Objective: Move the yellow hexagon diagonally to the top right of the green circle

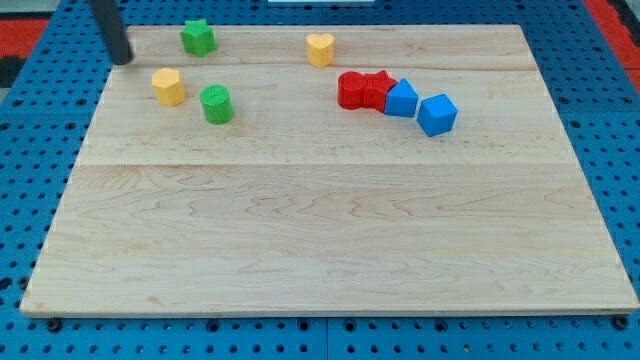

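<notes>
A: Entry, view's left first. Rig has no claw, so no wide, narrow or holding state to log; it ends in a straight dark rod, and my tip sits at the top left corner of the pale wooden board, close to the board's left and top edges.

B: Blocks nearest it?

A: The yellow hexagon block lies below and to the right of my tip, apart from it. Just to its right and slightly lower is the green circle block, near but not touching. Above them, near the top edge, the green star block.

B: Room around the hexagon?

A: Bare wood between the hexagon and the green star, and between the star and the circle. Bare board also stretches right of the circle.

B: Further right?

A: The yellow heart block near the top edge. Then a touching row: red rounded block, red star block, blue block; a blue cube just beside it, contact unclear. The lower half shows only bare wood.
</notes>
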Motion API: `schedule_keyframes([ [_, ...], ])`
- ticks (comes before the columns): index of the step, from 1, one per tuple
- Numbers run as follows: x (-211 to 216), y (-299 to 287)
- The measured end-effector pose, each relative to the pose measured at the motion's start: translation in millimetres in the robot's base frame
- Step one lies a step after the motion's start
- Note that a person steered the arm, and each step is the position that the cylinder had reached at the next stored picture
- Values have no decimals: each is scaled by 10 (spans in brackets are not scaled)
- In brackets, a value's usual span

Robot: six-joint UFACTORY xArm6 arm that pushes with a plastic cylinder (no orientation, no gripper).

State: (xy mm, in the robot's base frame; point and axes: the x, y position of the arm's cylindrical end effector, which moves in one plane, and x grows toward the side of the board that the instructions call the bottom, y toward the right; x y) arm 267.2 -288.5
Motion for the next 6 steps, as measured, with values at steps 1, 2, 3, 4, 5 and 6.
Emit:
schedule_keyframes([
  [1,571,147],
  [2,635,679],
  [3,267,1073],
  [4,374,1467],
  [5,639,1553],
  [6,662,2189],
])
